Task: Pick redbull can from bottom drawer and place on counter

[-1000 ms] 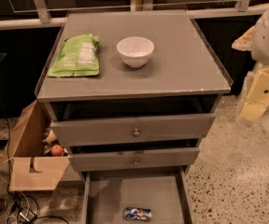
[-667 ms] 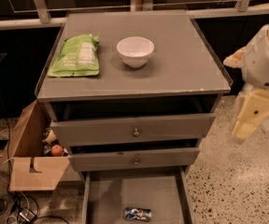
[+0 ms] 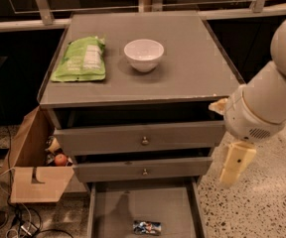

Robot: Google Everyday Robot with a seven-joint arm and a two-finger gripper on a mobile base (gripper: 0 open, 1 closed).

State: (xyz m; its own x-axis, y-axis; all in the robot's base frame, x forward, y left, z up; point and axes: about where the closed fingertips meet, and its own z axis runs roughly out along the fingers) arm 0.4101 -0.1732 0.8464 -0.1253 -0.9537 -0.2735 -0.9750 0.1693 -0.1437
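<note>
Hovering by counter (image 3: pixel 182 63) corner, gripper (image 3: pixel 220 144) jaws wide apart, empty; redbull can (image 3: pixel 147 227) in bottom drawer (image 3: pixel 117 208).

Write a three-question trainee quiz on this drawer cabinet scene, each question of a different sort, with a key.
1. True or false: the redbull can lies on its side in the open bottom drawer.
2. What shares the counter with the white bowl? A) green snack bag B) mug C) sponge
3. Where is the gripper?

Key
1. True.
2. A.
3. Right of the middle drawer in the camera view, outside the bottom drawer, far from the can.
</note>
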